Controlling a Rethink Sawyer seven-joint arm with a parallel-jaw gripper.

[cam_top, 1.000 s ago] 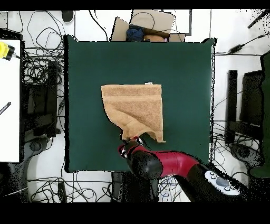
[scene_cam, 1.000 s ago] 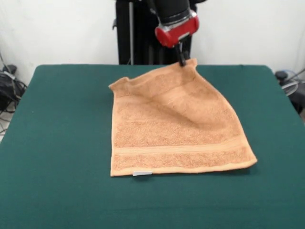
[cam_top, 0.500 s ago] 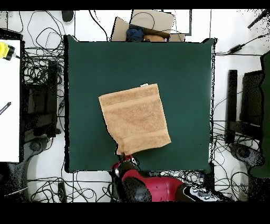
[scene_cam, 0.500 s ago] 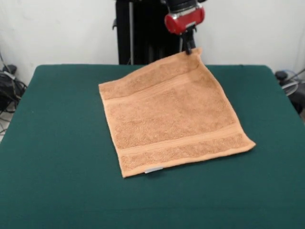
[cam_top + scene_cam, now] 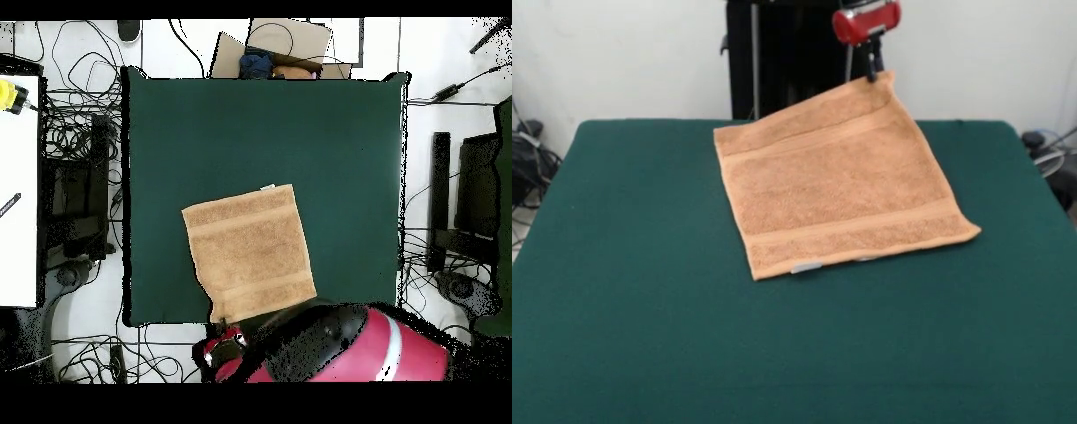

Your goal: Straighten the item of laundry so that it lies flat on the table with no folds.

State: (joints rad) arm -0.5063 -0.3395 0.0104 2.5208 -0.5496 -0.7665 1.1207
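Observation:
The light orange-tan towel (image 5: 843,181) lies spread on the dark green table (image 5: 644,336), with its far corner lifted off the cloth. My gripper (image 5: 871,76) is shut on that raised corner, at the table's far edge by the pedestal. A small white-grey tag (image 5: 806,267) shows at the towel's near edge. In the overhead view the towel (image 5: 247,251) reaches the table's bottom edge and my gripper holds its lower left corner. The towel looks smooth, with woven bands across it.
The black pedestal (image 5: 777,53) stands behind the table's far edge. Cables and equipment lie on the floor around the table (image 5: 70,200). A cardboard box (image 5: 275,45) sits beyond the table's top edge in the overhead view.
My gripper has pulled the held corner toward the pedestal. The towel's fold has opened out and the whole towel has slid toward the robot's side of the table.

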